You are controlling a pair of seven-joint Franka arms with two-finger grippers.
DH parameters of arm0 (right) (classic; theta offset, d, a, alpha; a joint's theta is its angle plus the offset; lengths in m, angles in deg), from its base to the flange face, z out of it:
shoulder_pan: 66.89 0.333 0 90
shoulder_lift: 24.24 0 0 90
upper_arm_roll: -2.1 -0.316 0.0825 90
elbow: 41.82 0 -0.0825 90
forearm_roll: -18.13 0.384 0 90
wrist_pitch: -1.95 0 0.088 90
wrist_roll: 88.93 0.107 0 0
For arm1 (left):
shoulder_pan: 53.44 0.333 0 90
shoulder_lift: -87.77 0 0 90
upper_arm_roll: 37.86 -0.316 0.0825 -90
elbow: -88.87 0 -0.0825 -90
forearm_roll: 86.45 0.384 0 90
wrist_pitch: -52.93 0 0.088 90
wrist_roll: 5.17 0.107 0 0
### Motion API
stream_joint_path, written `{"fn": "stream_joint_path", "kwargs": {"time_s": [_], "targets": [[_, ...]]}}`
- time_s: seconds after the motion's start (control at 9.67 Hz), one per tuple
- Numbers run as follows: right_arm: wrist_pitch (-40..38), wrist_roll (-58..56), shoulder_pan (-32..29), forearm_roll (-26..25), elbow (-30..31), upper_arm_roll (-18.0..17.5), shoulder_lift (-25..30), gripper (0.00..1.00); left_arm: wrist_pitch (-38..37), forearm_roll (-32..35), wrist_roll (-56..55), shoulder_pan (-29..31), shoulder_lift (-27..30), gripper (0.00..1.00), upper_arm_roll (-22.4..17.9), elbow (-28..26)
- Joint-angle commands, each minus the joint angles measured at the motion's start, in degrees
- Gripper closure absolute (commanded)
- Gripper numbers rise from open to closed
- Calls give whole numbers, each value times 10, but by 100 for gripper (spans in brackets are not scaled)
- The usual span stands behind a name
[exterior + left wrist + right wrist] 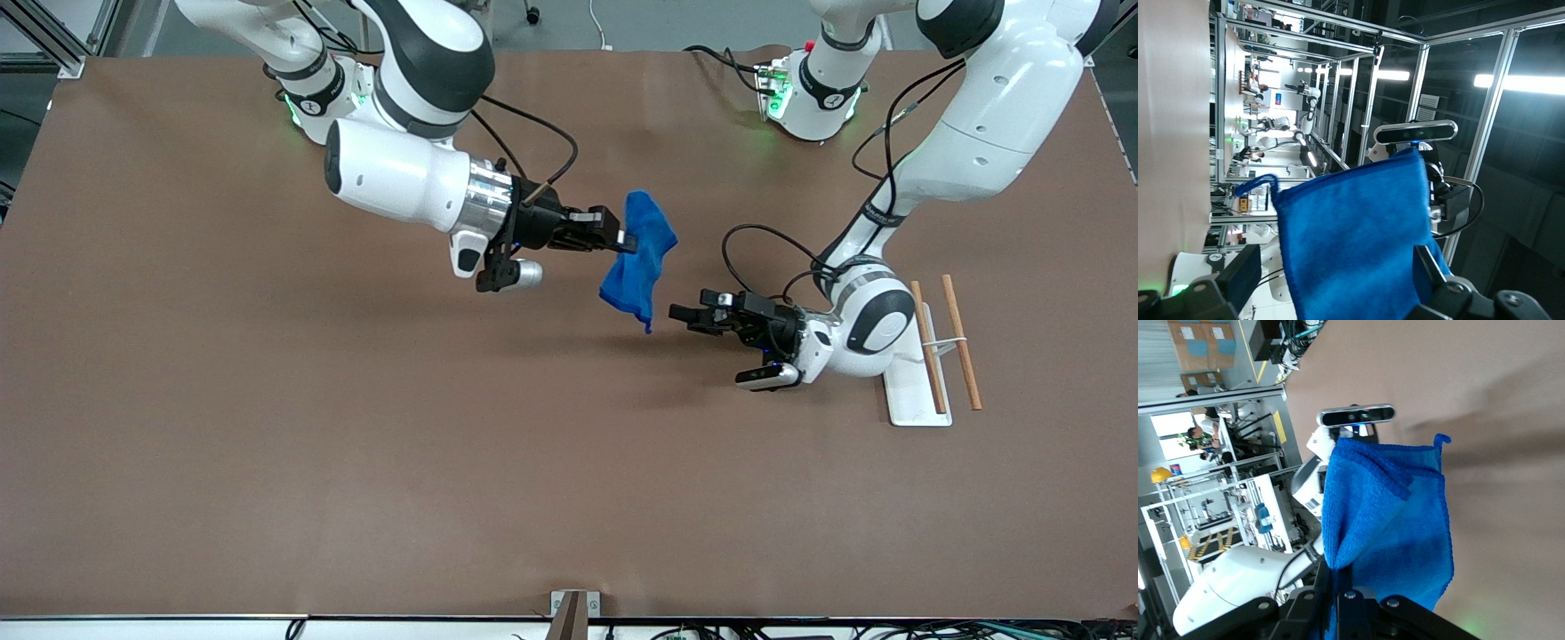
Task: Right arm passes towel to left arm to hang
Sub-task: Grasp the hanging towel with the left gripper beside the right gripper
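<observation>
Dangling towel (638, 262) pinched by right tool (628, 242), corner loop (1255, 185), left tool (683, 316) agape

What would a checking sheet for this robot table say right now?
Surface: brown table, bare over most of its area.
Job's things: blue towel hangs in the air, pinched at one edge; its small loop hangs free.
Clutter: a white stand with two wooden rods lies toward the left arm's end of the table.
Grippers: right pincer is shut on the towel above the table's middle; left pincer is open beside the towel's lower corner, fingers apart, not touching it.
Cables: black cables loop along both arms.
Surroundings: metal frame bars and other workbenches around.
</observation>
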Motion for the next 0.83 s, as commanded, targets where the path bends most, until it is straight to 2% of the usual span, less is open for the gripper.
{"fn": "stream_joint_path", "kwargs": {"time_s": [0.0, 0.41, 0.72], "targets": [[26, 3, 19, 14, -46, -7, -37, 100, 0, -14, -26, 1, -10, 3, 1, -23], [27, 9, 19, 14, -47, -7, -37, 100, -9, -16, -85, 6, -9, 11, 13, -34], [27, 11, 20, 14, -47, -7, -37, 100, -10, -15, -86, 5, -4, 34, 14, -31]]}}
